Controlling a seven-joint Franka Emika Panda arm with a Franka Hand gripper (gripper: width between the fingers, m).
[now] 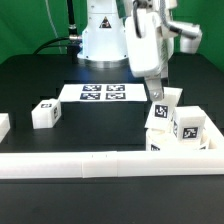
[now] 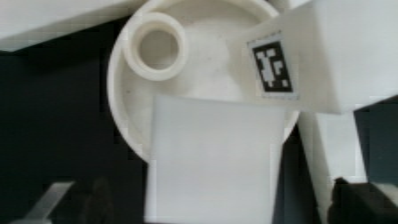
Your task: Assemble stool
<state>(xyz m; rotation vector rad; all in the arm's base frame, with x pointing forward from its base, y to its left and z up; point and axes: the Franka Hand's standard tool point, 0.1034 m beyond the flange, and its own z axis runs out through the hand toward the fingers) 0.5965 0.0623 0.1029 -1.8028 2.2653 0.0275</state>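
The stool's round white seat point(image 2: 151, 95) lies under my gripper and shows a round socket hole point(image 2: 157, 50). A white leg point(image 2: 214, 150) stands over the seat between my fingers, with a dark gap on each side of it. A second leg with a black-and-white tag point(image 2: 270, 62) sits beside it. In the exterior view my gripper point(image 1: 160, 97) hangs open over this cluster of seat and legs point(image 1: 185, 130) at the right, by the front rail. Another tagged leg point(image 1: 45, 113) lies alone at the left. My gripper point(image 2: 217, 205) holds nothing.
A long white rail point(image 1: 100, 162) runs along the table's front, with its corner around the seat on the exterior view's right. The marker board point(image 1: 103, 93) lies at the back centre before the arm's base. A small white piece point(image 1: 3, 123) sits at the far left edge.
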